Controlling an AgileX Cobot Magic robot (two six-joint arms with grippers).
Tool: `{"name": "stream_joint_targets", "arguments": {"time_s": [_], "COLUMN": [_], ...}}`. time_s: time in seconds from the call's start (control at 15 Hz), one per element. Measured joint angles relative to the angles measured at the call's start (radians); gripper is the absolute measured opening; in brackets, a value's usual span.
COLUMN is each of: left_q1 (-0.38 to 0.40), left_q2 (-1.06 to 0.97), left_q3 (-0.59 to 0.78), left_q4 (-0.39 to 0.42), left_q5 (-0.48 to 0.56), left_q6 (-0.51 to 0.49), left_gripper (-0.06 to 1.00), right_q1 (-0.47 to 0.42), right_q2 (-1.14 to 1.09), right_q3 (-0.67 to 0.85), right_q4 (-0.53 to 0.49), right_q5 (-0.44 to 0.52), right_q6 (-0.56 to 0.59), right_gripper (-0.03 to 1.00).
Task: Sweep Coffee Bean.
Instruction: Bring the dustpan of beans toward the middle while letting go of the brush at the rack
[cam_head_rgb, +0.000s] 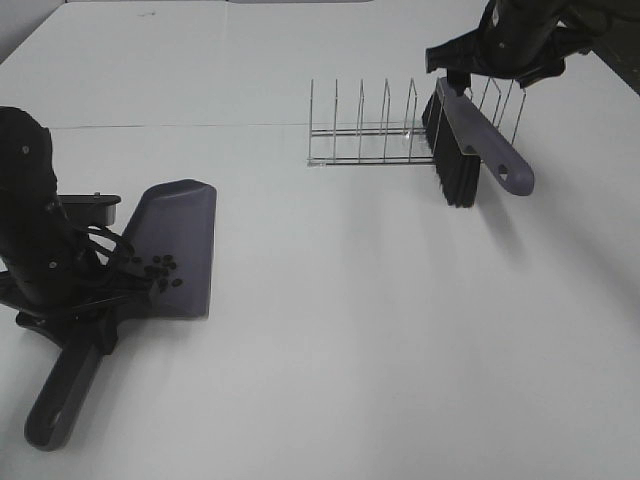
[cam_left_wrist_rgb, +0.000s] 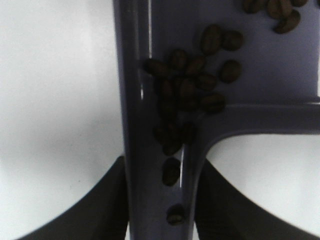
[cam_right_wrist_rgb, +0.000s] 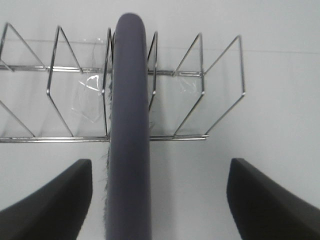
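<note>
Coffee bean (cam_head_rgb: 160, 272) cluster lies in dustpan (cam_head_rgb: 178, 235), near left on tabletop (cam_head_rgb: 380, 330); L gripper (cam_left_wrist_rgb: 162, 165) clamped on its handle. R gripper (cam_right_wrist_rgb: 160, 162) fingers wide apart, over brush (cam_head_rgb: 470, 140) at wire rack (cam_head_rgb: 360, 130), far right.

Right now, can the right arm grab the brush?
Probably yes. The right gripper hangs open over the brush, one finger on either side of its handle. The wires of the rack stand close, so it may need care.
</note>
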Motion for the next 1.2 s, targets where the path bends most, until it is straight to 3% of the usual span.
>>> {"name": "stream_joint_targets", "arguments": {"time_s": [0.2, 0.27, 0.4, 0.6, 1.0, 1.13, 1.2], "left_q1": [0.000, 0.000, 0.000, 0.000, 0.000, -0.002, -0.003], "left_q2": [0.002, 0.004, 0.012, 0.034, 0.036, 0.036, 0.036], "left_q3": [-0.013, -0.017, -0.020, -0.027, -0.031, -0.035, -0.036], "left_q4": [-0.005, -0.007, -0.009, -0.014, -0.041, -0.056, -0.023], "left_q5": [0.016, 0.015, 0.011, 0.004, -0.036, -0.044, -0.026], "left_q6": [0.016, 0.016, 0.016, 0.016, 0.017, 0.017, 0.022], "left_gripper": [0.33, 0.33, 0.33, 0.33, 0.37, 0.69, 0.86], "right_q1": [0.000, 0.000, 0.000, 0.000, 0.000, 0.000, 0.000], "right_q2": [-0.132, -0.228, -0.333, -0.563, -1.072, -1.213, -1.366], "right_q3": [-0.002, -0.002, 0.045, 0.270, 0.770, 0.888, 1.024], "right_q4": [0.036, 0.126, 0.257, 0.402, 0.422, 0.421, 0.421], "right_q5": [0.100, 0.216, 0.317, 0.286, 0.249, 0.249, 0.258], "right_q6": [-0.041, -0.164, -0.313, -0.424, -0.460, -0.479, -0.491], "right_gripper": [0.72, 0.72, 0.72, 0.72, 0.72, 0.72, 0.72]}}
